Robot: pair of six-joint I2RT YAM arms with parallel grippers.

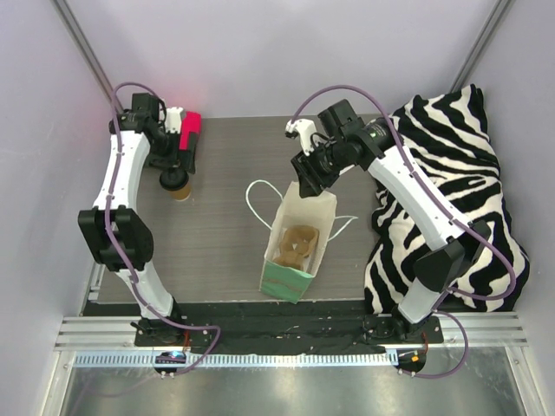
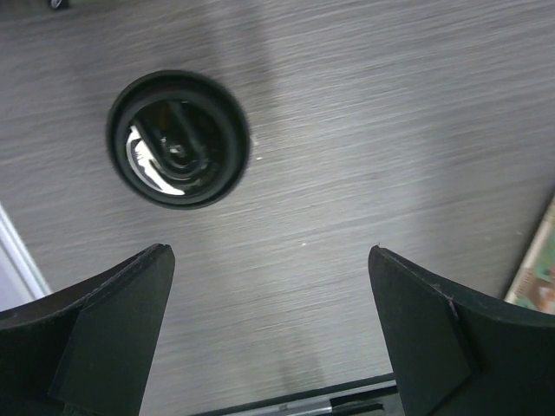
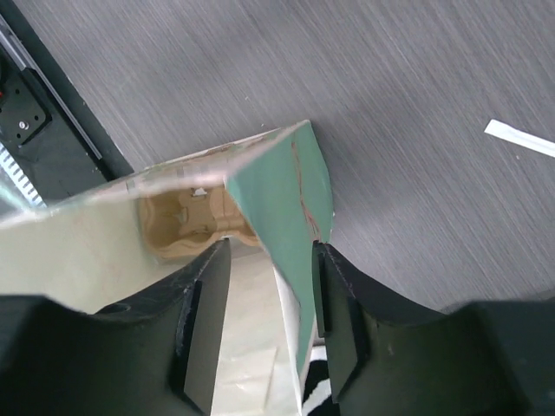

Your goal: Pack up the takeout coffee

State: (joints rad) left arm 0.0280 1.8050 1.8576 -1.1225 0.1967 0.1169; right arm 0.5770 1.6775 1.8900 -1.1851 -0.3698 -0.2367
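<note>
The takeout coffee (image 1: 179,184) stands upright near the far left corner of the tabletop (image 1: 225,156), with its black lid (image 2: 178,139) on top. The left gripper (image 2: 269,260) hangs over it, jaws spread wide and holding nothing. The right gripper (image 3: 270,251) stands part open astride the far rim of the paper bag (image 1: 295,264) at mid-table, with no clamp apparent.

Handling, as judged: the cup is light, with a thin, crushable wall. Grip the side wall below the lid with moderate force. Keep the cup upright.
</note>
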